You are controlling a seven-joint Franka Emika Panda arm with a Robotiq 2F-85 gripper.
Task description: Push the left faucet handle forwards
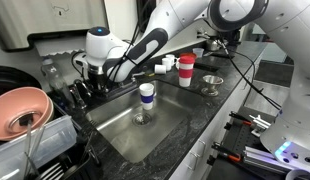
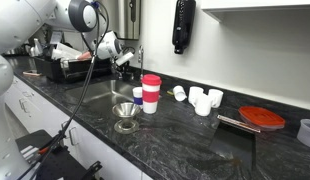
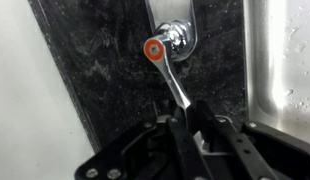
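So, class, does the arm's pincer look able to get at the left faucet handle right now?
Probably yes: in the wrist view the left faucet handle runs straight into the pincer, with nothing blocking it; whether they touch is unclear.

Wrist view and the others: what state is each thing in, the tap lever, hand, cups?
Hand: shut on the left faucet handle.
Left faucet handle: gripped near its tip.
Blue-banded cup: upright, no lid.
Red-lidded cup: upright, lid on.
Metal funnel: standing mouth up.
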